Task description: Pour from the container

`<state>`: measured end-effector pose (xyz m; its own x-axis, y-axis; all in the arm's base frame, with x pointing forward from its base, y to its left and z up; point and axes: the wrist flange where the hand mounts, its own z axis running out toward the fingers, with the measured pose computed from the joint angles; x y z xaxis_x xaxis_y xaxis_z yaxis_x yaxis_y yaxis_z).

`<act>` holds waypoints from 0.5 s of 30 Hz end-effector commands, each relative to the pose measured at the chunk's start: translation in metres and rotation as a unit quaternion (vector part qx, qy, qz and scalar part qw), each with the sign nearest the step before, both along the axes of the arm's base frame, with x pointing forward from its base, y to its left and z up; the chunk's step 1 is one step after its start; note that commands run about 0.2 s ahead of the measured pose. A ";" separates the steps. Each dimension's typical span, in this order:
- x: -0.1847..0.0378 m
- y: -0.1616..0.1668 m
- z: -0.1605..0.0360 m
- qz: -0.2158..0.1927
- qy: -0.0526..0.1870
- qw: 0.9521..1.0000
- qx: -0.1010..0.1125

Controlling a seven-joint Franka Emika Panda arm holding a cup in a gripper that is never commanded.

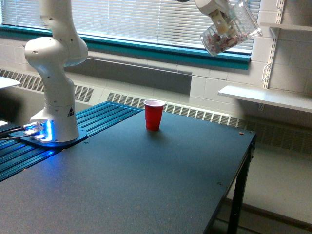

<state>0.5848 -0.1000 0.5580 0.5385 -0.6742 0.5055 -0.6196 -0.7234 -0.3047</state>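
Observation:
High in the upper right of the exterior view, my gripper is shut on the container, a clear squarish plastic tub. The tub is tilted, its base lower left, and pinkish-white bits lie heaped at that low end. An opaque red cup stands upright and open on the dark table, well below the tub and to its left. The tub hangs far above the cup, not over it. Most of the gripper is cut off by the top edge of the frame.
The arm's white base stands on the table's left side with a blue light at its foot. A white shelf juts from the wall at right. The table's right edge drops to the floor. Window blinds run behind.

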 end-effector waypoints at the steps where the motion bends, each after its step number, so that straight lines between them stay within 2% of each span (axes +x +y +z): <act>1: -0.005 -0.015 -0.049 0.030 0.077 0.996 -0.018; 3: -0.008 -0.012 -0.049 0.039 0.078 0.996 -0.024; 4: -0.009 -0.010 -0.049 0.050 0.086 0.994 -0.038; 6: -0.012 -0.007 -0.049 0.062 0.091 0.993 -0.052; 11: -0.022 0.001 -0.046 0.084 0.086 0.991 -0.059; 15: -0.033 0.021 -0.048 0.113 0.079 0.988 -0.067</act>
<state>0.5628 -0.1025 0.4945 0.6985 -0.5684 0.4347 -0.5745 -0.8076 -0.1328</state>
